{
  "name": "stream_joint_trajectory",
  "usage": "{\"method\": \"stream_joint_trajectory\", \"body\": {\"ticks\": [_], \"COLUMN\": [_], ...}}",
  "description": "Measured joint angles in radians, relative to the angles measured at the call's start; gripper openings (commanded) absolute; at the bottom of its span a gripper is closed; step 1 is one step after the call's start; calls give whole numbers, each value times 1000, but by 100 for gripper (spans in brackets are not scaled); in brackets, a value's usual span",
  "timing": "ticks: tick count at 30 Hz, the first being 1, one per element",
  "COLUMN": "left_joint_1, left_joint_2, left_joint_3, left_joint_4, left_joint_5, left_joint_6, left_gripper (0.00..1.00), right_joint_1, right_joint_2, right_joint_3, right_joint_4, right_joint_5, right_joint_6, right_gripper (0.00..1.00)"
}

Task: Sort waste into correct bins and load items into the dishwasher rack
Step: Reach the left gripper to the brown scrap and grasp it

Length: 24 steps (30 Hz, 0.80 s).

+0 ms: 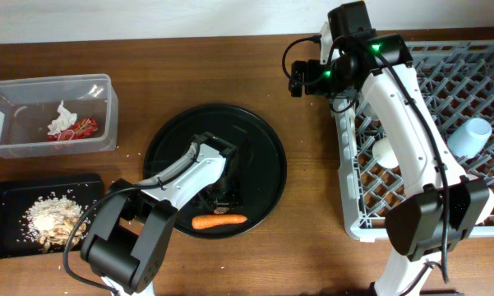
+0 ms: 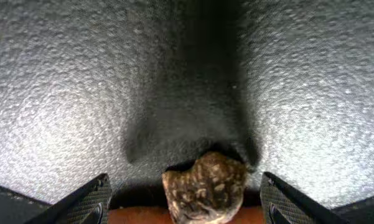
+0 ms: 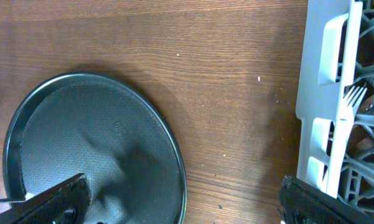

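Note:
My left gripper (image 1: pixel 221 196) is open low over the round black tray (image 1: pixel 255 140). In the left wrist view a brownish food scrap (image 2: pixel 204 186) lies between the open jaws (image 2: pixel 183 179), untouched, with the orange carrot (image 2: pixel 137 216) just behind it. The carrot (image 1: pixel 219 220) lies near the tray's front edge. My right gripper (image 1: pixel 299 79) is open and empty above the wood between the tray (image 3: pixel 81 137) and the grey dishwasher rack (image 3: pixel 323 124). The rack (image 1: pixel 353 189) holds a light blue cup (image 1: pixel 470 136) and a small white cup (image 1: pixel 385 150).
The clear tub (image 1: pixel 99 86) at the back left holds white tissue (image 1: pixel 62 120) and a red wrapper (image 1: pixel 80 129). The shallow black tray (image 1: pixel 4 197) at the front left holds pale food scraps (image 1: pixel 53 215). A white fork (image 3: pixel 355 96) sits in the rack.

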Motion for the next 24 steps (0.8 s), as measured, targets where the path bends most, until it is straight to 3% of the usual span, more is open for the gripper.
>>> {"method": "stream_joint_trajectory", "body": {"ticks": [4, 6, 9, 15, 16, 24], "left_joint_1": [0, 0, 0, -5, -5, 61], "left_joint_2": [0, 0, 0, 0, 0, 0], "left_joint_3": [0, -1, -16, -18, -18, -18], "left_joint_4": [5, 8, 17, 28, 28, 31], "left_joint_5": [21, 24, 25, 44, 47, 58], "left_joint_6": [5, 5, 10, 13, 13, 16], "left_gripper": [75, 63, 53, 44, 35, 30], "right_joint_1": [0, 0, 0, 0, 0, 0], "right_joint_2": [0, 0, 0, 0, 0, 0], "right_joint_3": [0, 0, 0, 0, 0, 0], "right_joint_4": [0, 0, 0, 0, 0, 0], "right_joint_5": [0, 0, 0, 0, 0, 0], "right_joint_6": [0, 0, 0, 0, 0, 0], "right_gripper": [99, 99, 99, 99, 99, 99]}}
